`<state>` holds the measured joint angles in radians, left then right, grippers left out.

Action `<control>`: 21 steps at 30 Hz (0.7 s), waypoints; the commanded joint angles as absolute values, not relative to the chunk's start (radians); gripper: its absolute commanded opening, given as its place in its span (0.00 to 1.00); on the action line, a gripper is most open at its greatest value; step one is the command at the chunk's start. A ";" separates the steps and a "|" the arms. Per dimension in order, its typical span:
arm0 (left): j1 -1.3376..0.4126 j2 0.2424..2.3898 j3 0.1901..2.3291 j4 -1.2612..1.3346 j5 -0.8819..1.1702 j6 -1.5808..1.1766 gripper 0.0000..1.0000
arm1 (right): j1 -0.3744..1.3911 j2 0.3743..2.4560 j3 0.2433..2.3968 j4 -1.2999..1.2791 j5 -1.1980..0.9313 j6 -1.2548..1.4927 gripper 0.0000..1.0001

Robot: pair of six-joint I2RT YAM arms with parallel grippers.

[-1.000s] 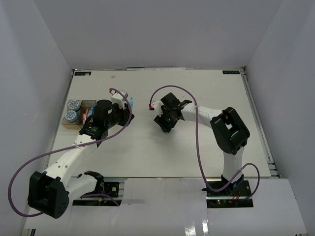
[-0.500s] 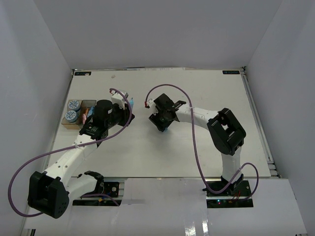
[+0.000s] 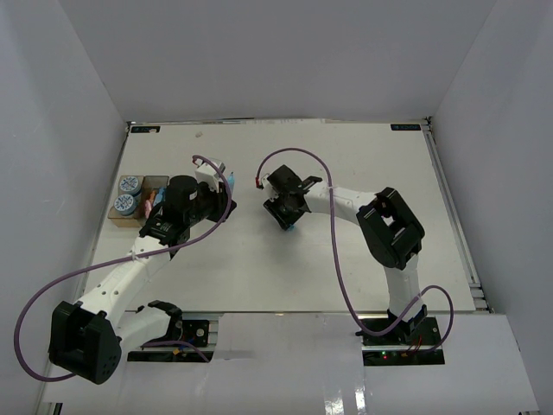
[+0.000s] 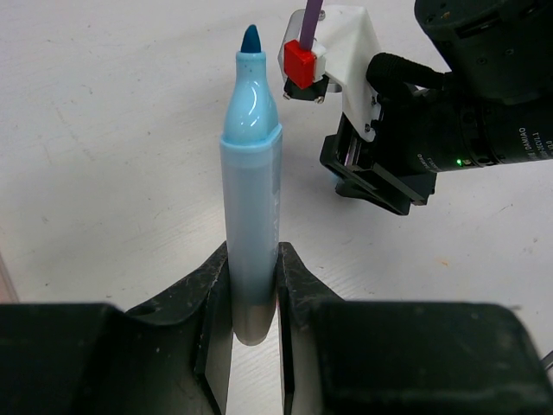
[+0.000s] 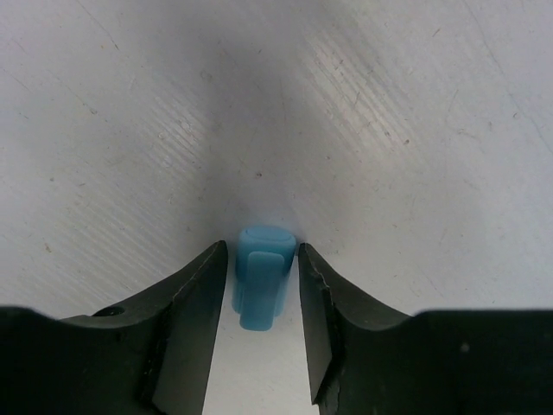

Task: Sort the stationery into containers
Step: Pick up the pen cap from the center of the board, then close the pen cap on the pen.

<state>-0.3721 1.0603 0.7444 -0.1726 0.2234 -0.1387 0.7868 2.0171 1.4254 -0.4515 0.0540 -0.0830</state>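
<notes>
Above the white tabletop (image 3: 346, 268), an uncapped blue marker (image 4: 251, 173) is clamped in the left claw (image 4: 252, 264). A blue cap (image 5: 262, 290) is narrowly flanked by the right claw (image 5: 262, 255), and it cannot be told whether it is gripped.

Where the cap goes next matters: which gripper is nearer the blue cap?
Right. The right gripper has the cap between its jaws; the left gripper, holding a marker, sits apart.

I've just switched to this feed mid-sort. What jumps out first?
An uncapped blue marker fills the left wrist view. It is clamped in the left gripper's jaws with its tip exposed. A blue cap, probably the marker's, sits between the right gripper's jaws near mid-table. At the table's left edge, two patterned rolls sit in a tan bin.
</notes>
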 commanded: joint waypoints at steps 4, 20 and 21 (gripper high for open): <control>-0.368 1.049 0.739 -0.155 0.244 -0.140 0.04 | 0.790 2.019 1.453 -0.489 0.064 -0.055 0.30; -0.370 0.942 0.696 0.049 0.472 -0.175 0.07 | 0.838 1.576 1.608 -0.442 0.196 0.047 0.17; -0.371 0.937 0.695 0.063 0.486 -0.184 0.08 | 0.838 1.554 1.614 -0.428 0.201 0.055 0.16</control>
<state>-0.3721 0.9764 0.6975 -0.0418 0.3828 -0.1543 0.8307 1.6321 1.5673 -0.4873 0.1524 0.0174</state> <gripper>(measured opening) 0.311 0.322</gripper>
